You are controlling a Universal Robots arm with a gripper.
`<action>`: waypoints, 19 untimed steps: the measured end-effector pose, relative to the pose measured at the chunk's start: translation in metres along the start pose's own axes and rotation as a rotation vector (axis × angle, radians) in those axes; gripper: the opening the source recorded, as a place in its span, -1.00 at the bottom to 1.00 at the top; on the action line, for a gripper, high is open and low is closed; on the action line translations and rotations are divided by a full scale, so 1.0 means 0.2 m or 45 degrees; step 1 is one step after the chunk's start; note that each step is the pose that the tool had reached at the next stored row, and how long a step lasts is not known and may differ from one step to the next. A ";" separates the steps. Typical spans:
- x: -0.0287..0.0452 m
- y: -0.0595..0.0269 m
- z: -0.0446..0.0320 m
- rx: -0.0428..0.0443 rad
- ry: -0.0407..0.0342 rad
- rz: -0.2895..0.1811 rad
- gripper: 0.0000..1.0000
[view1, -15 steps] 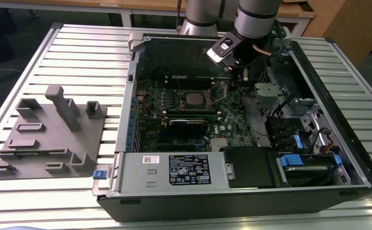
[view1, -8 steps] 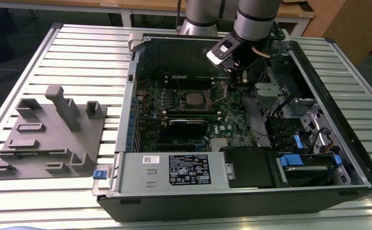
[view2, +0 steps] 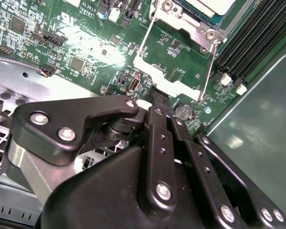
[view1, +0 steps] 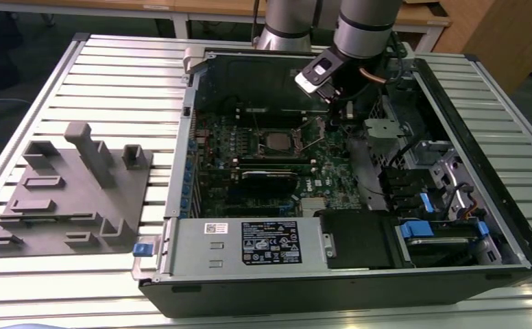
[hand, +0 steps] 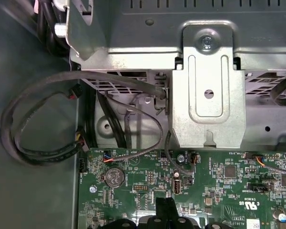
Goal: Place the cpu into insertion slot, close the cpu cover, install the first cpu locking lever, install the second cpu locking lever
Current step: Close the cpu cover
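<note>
An open computer case [view1: 513, 226] lies on a slatted table. On its green motherboard, the insertion slot [view1: 280, 140] holds the dull grey cpu [view1: 278, 142], whose pale top shows in the second wrist view [view2: 214, 5]. The cpu cover [view2: 162, 78], a thin metal frame, lies flipped open beside the slot, toward my gripper. Two thin wire locking levers [view2: 209, 67] stand raised along its sides. My gripper [view2: 157, 99] hovers just off the cover's free edge, over the board, with its black fingers together and nothing between them. The gripper [view1: 337, 110] is to the slot's right in the exterior view.
A coin battery [view2: 183, 111] sits near the fingertips. Long black memory slots [view2: 257, 38] run beside the socket. A metal bracket [hand: 207, 90] and looped cables [hand: 38, 138] lie past the board's edge. A grey fixture plate [view1: 65, 192] rests on the table at the exterior view's left.
</note>
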State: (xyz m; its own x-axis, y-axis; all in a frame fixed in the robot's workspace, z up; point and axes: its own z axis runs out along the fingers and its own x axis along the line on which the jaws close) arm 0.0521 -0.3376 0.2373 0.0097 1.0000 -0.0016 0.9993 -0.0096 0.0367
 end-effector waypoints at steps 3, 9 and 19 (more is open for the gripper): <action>0.000 -0.006 0.000 0.000 -0.0002 0.000 -0.79; 0.000 -0.025 0.000 0.000 -0.0002 0.000 -0.79; -0.001 -0.065 0.001 0.000 -0.0002 0.000 -0.79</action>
State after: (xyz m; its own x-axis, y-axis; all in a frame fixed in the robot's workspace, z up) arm 0.0392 -0.3376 0.2367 0.0096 1.0000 -0.0018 0.9993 -0.0095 0.0366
